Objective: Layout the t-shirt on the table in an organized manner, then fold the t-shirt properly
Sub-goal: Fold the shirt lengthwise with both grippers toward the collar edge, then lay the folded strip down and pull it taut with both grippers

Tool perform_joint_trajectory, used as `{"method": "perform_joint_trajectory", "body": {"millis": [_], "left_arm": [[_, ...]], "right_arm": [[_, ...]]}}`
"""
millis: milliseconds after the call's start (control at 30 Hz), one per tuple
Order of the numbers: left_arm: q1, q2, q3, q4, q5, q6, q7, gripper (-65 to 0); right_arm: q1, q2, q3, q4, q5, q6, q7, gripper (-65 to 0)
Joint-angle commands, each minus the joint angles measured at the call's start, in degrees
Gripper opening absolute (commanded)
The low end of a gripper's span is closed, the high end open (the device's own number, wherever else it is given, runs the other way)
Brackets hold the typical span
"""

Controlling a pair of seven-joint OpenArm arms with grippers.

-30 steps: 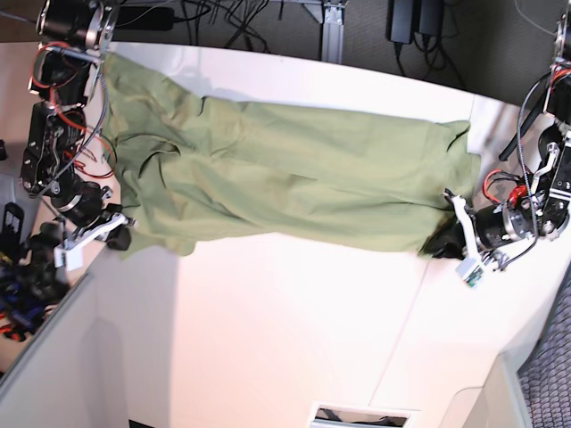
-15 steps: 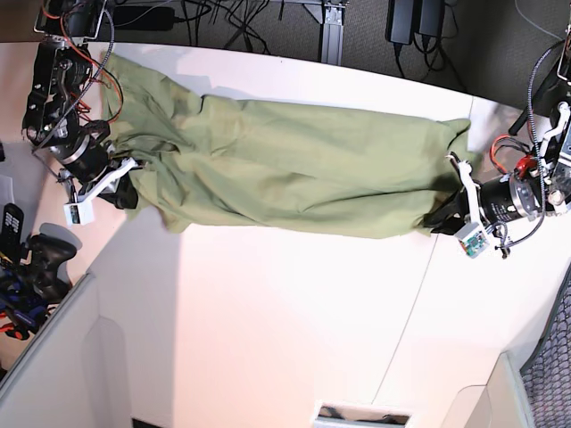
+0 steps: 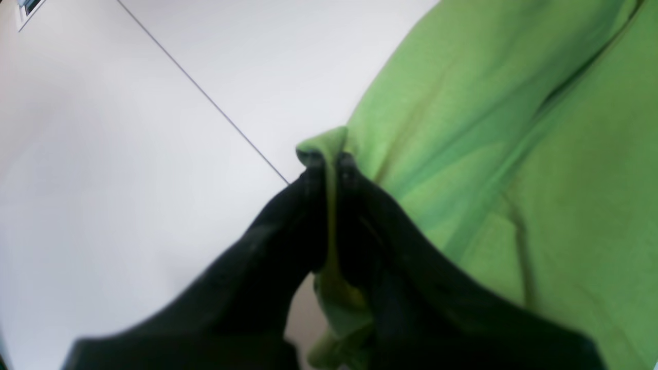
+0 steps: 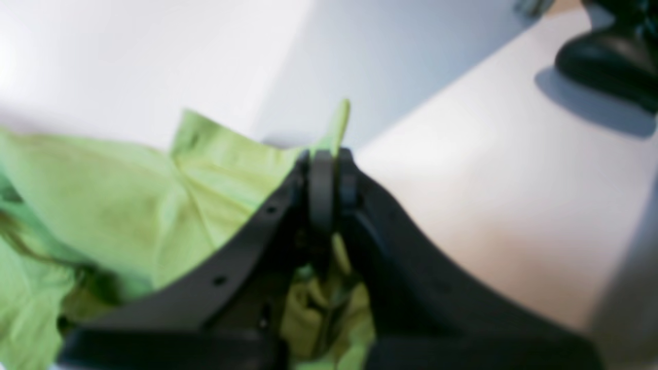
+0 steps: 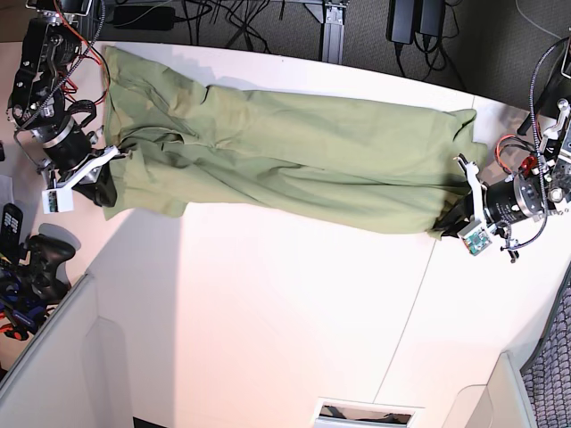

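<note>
The olive-green t-shirt [image 5: 285, 160] is stretched across the far part of the white table [image 5: 268, 321], wrinkled near its left end. My left gripper [image 5: 451, 223] is at the shirt's right end, shut on its near corner; in the left wrist view the black fingers [image 3: 308, 205] pinch a fold of t-shirt [image 3: 514, 154] cloth over the table [image 3: 128, 154]. My right gripper [image 5: 111, 183] is at the shirt's left end, shut on that corner. In the right wrist view the right gripper [image 4: 326, 159] clamps bunched t-shirt [image 4: 128, 195] cloth above the table [image 4: 488, 195].
A thin dark seam [image 5: 406, 308] crosses the table on the right. A grey-white panel [image 5: 62, 366] stands at the near left corner, with black controllers [image 5: 36, 259] beside it. Cables and a metal post [image 5: 332, 27] lie beyond the far edge. A slot [image 5: 361, 415] sits at the near edge.
Both grippers have carried the shirt's near edge toward the far side, the right one much further, so the shirt now lies narrower and higher on the table. Both stay shut.
</note>
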Motion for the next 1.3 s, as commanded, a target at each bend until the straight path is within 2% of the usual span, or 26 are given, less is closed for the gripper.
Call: {"method": "perform_joint_trajectory", "body": {"millis": [0,333,433,533,600,700,767,900,1067,1200,1267], "left_arm": [[-1.11,-0.81,-0.55,0.92,0.17,0.81,-1.38,-65.0],[-1.09,-1.33,3.91,5.60,11.08,0.81,-3.82,-65.0],[-1.07,-2.54,6.78,8.31,13.66,0.87,-3.78,-65.0],[-1.01,-4.76,9.81,10.97,15.87,3.15,-3.41,-65.0],[-0.26,-6.69,11.26,12.48,16.65,4.33,-3.43,-65.0],[2.75,-8.68,11.61,14.34,18.45,4.28,-3.45,-65.0],[5.20,-9.33,11.61,15.43,21.09,4.52,-4.17,-65.0],[7.87,-9.53,11.61,16.06,23.96,7.69,-5.14,-65.0],[9.14,-9.55,11.61,16.59,24.68,6.82,-5.09,-65.0],[9.40,-9.55,11.61,16.57,24.59,3.98,-5.09,-65.0],[9.42,-9.57,11.61,16.57,23.76,3.96,-5.03,-65.0]], "right_arm": [[0.94,1.29,0.57,1.05,-0.76,0.09,2.29,-65.0],[0.98,4.85,-6.58,3.72,-11.13,0.02,9.16,-65.0],[0.83,5.35,-7.65,6.08,-13.29,0.02,9.22,-65.0],[0.63,6.60,-8.09,7.67,-14.86,0.02,9.22,-65.0],[0.50,8.33,-8.41,7.85,-15.04,0.02,9.20,-65.0],[-0.63,11.04,-8.46,8.00,-15.02,0.02,10.12,-65.0],[-1.92,12.39,-8.46,8.11,-15.06,0.02,10.84,-65.0],[-3.63,13.42,-8.44,8.17,-16.24,0.02,11.85,-65.0],[-6.27,13.33,-8.46,8.24,-16.20,0.00,11.82,-65.0],[-8.68,13.22,-8.48,8.22,-13.16,-0.02,11.72,-65.0],[-9.70,13.03,-8.48,8.22,-11.63,-0.02,11.21,-65.0]]}}
